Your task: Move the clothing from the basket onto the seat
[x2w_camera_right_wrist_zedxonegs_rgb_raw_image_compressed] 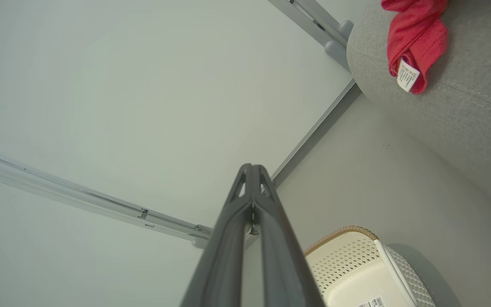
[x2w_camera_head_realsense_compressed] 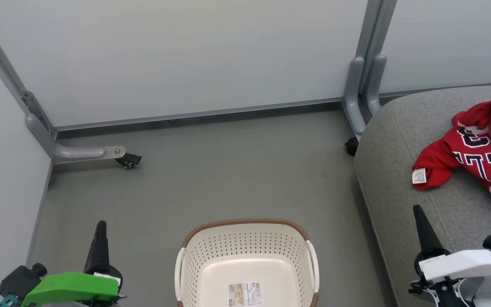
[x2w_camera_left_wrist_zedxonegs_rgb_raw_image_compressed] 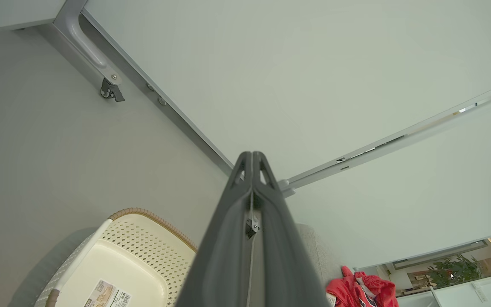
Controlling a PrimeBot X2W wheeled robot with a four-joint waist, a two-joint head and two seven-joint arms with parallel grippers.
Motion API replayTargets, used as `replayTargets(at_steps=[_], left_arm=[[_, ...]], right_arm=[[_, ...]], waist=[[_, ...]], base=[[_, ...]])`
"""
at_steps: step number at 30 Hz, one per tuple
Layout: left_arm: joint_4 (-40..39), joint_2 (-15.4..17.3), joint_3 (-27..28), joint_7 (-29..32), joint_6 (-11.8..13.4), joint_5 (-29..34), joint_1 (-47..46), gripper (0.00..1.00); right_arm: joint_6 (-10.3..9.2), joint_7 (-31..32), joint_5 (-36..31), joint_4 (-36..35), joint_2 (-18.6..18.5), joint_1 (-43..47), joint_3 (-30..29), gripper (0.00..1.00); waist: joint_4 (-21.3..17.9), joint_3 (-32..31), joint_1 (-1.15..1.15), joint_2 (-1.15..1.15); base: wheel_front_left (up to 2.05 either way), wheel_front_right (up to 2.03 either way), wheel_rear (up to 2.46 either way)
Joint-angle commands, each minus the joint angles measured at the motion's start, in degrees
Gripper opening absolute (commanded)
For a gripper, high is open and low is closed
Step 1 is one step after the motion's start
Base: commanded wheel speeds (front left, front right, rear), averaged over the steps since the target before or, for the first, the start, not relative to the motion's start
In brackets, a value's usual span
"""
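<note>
The cream basket (x2w_camera_head_realsense_compressed: 245, 238) with a brown rim stands on the floor at the bottom middle of the head view, holding nothing but its label sticker; it also shows as the basket (x2w_camera_left_wrist_zedxonegs_rgb_raw_image_compressed: 143, 243) and the basket (x2w_camera_right_wrist_zedxonegs_rgb_raw_image_compressed: 348, 260) in the wrist views. The red clothing (x2w_camera_head_realsense_compressed: 475, 149), a jersey with dark lettering, lies crumpled on the grey seat (x2w_camera_head_realsense_compressed: 399, 170) at the right. The same clothing (x2w_camera_right_wrist_zedxonegs_rgb_raw_image_compressed: 416, 38) rests on the seat (x2w_camera_right_wrist_zedxonegs_rgb_raw_image_compressed: 463, 106) in the right wrist view. My left gripper (x2w_camera_head_realsense_compressed: 100, 224) is shut at the lower left, apart from the basket. My right gripper (x2w_camera_head_realsense_compressed: 417, 208) is shut over the seat's front edge, below the clothing.
White partition panels (x2w_camera_head_realsense_compressed: 186, 55) on grey posts close off the back and left. A castor foot (x2w_camera_head_realsense_compressed: 128, 160) sticks out onto the grey floor at the left, and another castor (x2w_camera_head_realsense_compressed: 351, 146) sits by the seat's corner.
</note>
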Motion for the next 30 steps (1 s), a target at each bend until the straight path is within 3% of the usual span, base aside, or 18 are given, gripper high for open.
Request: replayTargets(at_steps=[1, 30], left_arm=[[-0.3, 0.5, 0.5, 0.5, -0.3, -1.9, -1.8, 0.0], [1.0, 0.4, 3.0, 4.8, -1.1, -17.5, -4.6, 0.0]], right_arm=[[-0.01, 0.4, 1.7, -0.1, -0.4, -1.3, -0.3, 0.0], [-0.02, 4.8, 17.2, 2.1, -0.4, -3.8, -2.0, 0.0]], waist=[[0.0, 0.1, 0.0, 0.0], [-0.5, 1.0, 0.0, 0.0]], base=[[0.0, 0.0, 0.0], [0.0, 0.0, 0.0]])
